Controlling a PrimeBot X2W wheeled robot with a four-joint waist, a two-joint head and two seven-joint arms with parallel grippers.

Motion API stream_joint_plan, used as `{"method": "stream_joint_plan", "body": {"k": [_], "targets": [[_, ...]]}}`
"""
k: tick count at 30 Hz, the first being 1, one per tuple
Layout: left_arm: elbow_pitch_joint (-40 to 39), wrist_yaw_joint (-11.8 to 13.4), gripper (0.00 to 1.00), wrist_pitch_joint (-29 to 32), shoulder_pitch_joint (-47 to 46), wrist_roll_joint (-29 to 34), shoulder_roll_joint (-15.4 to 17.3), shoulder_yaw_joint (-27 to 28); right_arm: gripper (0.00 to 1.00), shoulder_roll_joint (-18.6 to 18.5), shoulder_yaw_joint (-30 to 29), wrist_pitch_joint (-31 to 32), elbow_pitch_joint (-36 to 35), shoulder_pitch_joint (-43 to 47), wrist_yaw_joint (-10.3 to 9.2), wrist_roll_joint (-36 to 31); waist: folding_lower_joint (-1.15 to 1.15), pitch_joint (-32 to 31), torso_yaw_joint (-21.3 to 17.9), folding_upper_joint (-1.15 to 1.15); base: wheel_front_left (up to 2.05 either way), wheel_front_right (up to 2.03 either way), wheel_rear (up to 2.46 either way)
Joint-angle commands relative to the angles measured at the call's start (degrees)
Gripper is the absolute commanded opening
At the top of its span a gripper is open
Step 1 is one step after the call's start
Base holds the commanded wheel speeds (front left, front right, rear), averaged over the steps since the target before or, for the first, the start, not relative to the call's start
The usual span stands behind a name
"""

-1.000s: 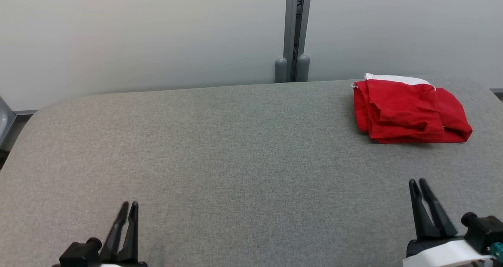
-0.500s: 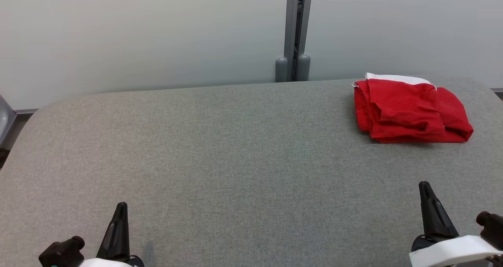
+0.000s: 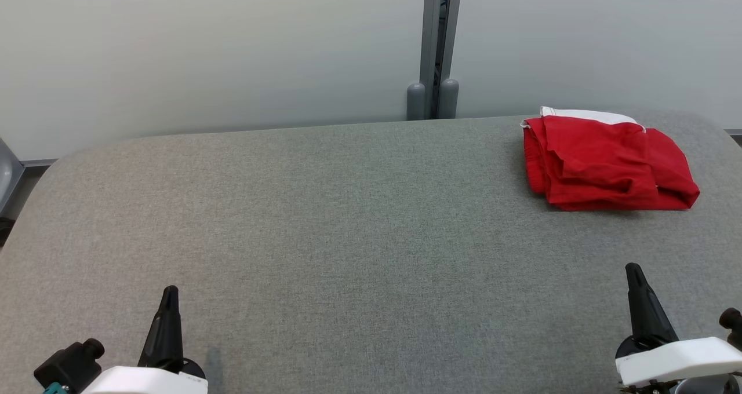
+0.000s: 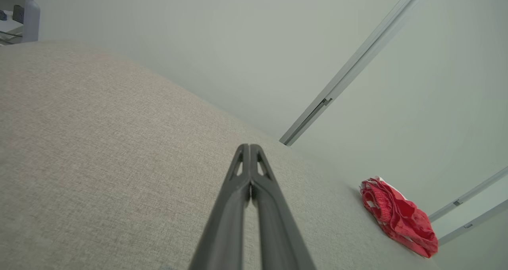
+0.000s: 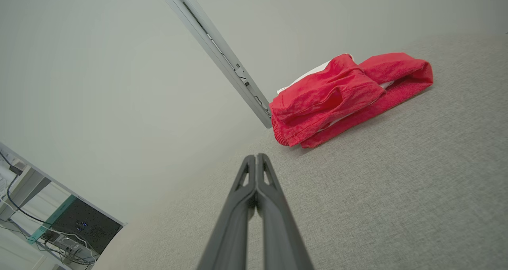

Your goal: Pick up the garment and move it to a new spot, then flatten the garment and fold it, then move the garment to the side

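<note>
Nearest the robot, the left gripper (image 3: 168, 294) sits low at the near left of the table (image 3: 348, 226), its jaws pressed together on nothing. The right gripper (image 3: 633, 270) sits at the near right, likewise clenched and empty, its fingers pointing up the table. Neither touches the garment (image 3: 606, 165), which lies folded at the far right corner, well apart from both and almost straight ahead of the right gripper. Its long axis runs side to side along the far edge, with a white band on the far side. The right arm is much the nearer, so any further reach would likely be its job. Behind stands the wall (image 3: 232, 46) with a grey post (image 3: 435, 46).
</note>
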Motion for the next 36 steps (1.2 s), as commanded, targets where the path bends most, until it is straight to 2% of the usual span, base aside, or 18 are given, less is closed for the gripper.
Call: {"method": "stream_joint_plan", "body": {"k": [1,36], "targets": [[-0.74,-0.1,0.0,0.48,-1.91,-2.57,0.41,0.42,0.0,-0.17,-0.63,0.73,-0.5,-1.49,0.0,2.49,0.0,0.02,0.02,0.0,0.0,0.0,0.0],[-0.22,-0.22,0.0,7.01,-5.24,-26.95,0.53,1.7,0.0,0.78,-3.3,7.15,0.63,-3.66,0.0,25.25,0.0,0.41,0.3,0.0,0.0,0.0,0.0]]}}
